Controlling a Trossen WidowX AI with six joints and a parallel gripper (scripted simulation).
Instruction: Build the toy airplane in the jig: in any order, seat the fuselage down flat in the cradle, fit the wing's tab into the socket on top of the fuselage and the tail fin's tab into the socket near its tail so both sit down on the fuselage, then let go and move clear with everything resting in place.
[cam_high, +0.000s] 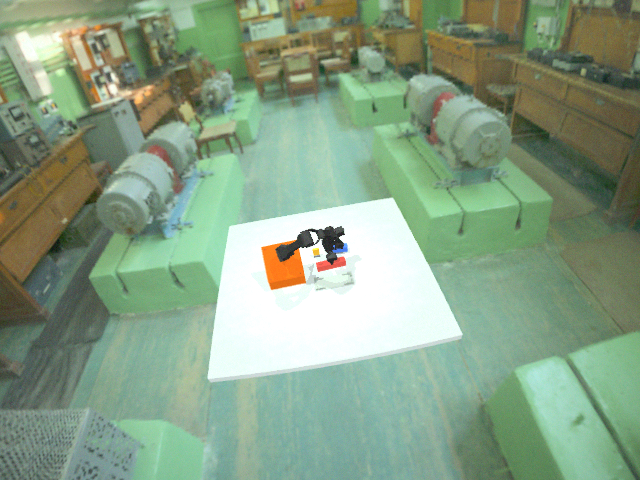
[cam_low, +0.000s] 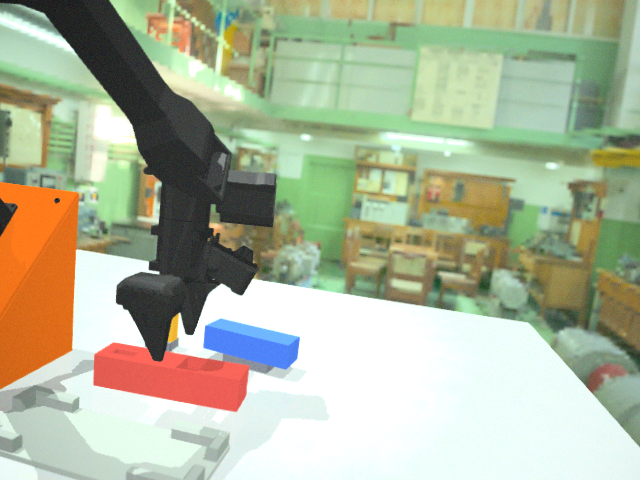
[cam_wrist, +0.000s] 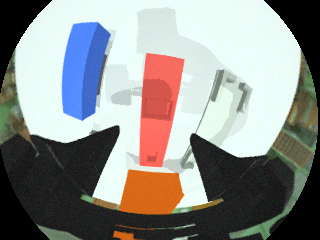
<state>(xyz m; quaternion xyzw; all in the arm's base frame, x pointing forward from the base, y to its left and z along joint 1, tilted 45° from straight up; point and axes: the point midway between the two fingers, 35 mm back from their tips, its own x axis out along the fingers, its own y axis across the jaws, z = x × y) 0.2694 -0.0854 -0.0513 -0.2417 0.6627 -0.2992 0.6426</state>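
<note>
Red fuselage (cam_high: 330, 264) (cam_low: 168, 379) (cam_wrist: 162, 82) lies beside the near jig (cam_high: 333, 280) (cam_low: 118, 439) (cam_wrist: 216, 110), sockets up; the gripper (cam_high: 332, 259) (cam_low: 174, 345) (cam_wrist: 156, 132) hangs over it, fingers spread and empty, presumably to straddle its narrow width.

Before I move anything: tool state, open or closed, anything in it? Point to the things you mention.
Tool (cam_low: 174, 347) (cam_wrist: 156, 132): open, holding nothing; fingers spread above the red fuselage (cam_high: 330, 264) (cam_low: 165, 383) (cam_wrist: 159, 132).

Left of centre, in the exterior view's lower left, the red fuselage (cam_high: 330, 264) (cam_low: 165, 379) (cam_wrist: 161, 130) lies outside the grey cradle (cam_high: 333, 280) (cam_low: 118, 436) (cam_wrist: 216, 112) — blue wing (cam_high: 340, 250) (cam_low: 250, 343) (cam_wrist: 80, 72) and yellow tail fin (cam_high: 316, 252) (cam_low: 173, 328) apart.
</note>
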